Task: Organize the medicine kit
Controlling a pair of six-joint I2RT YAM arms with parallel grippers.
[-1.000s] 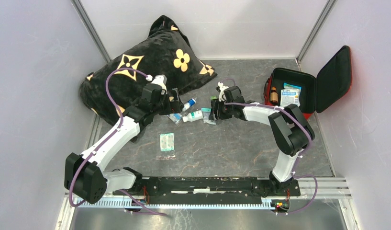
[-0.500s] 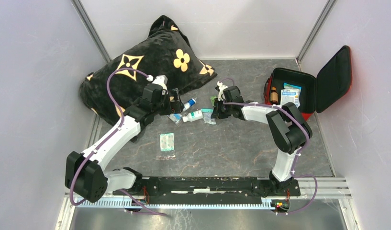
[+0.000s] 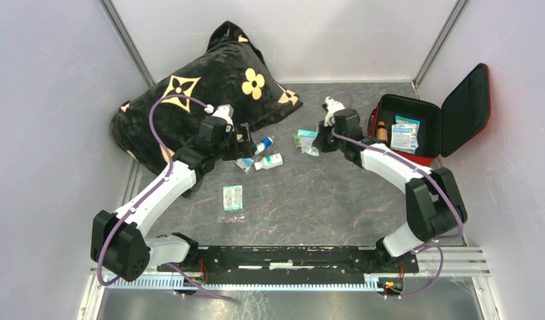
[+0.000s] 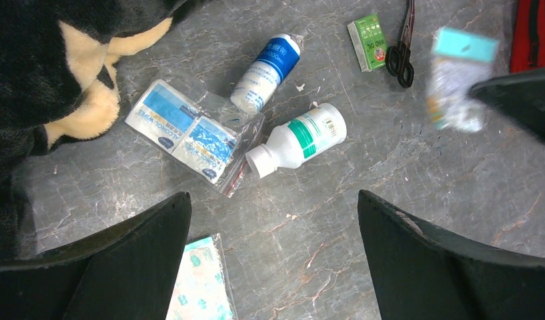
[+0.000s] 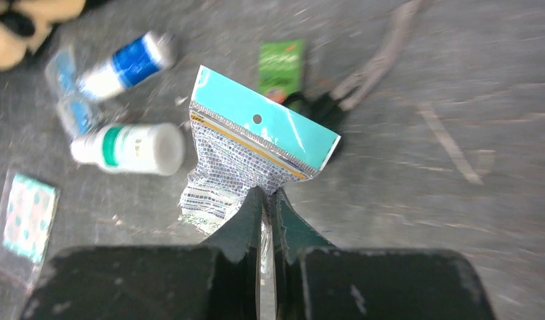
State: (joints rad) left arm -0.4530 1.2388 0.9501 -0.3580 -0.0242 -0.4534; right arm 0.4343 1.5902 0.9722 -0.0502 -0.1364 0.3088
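The red medicine kit lies open at the right, its black-lined lid raised, with a brown bottle and a blue-white packet inside. My right gripper is shut on a crumpled sachet with a teal header, held above the table just left of the kit; from above the sachet hangs at my right gripper. My left gripper hovers wide open and empty near a white bottle with a green band, a blue-label bottle and a bag of alcohol wipes.
A black pillow with gold flowers fills the back left, close to my left arm. A green box and black scissors lie under the right gripper. A plaster packet lies nearer the front.
My right gripper closed on the teal-topped sachet, lifted it off the table and swung right toward the kit. The left arm stayed put.
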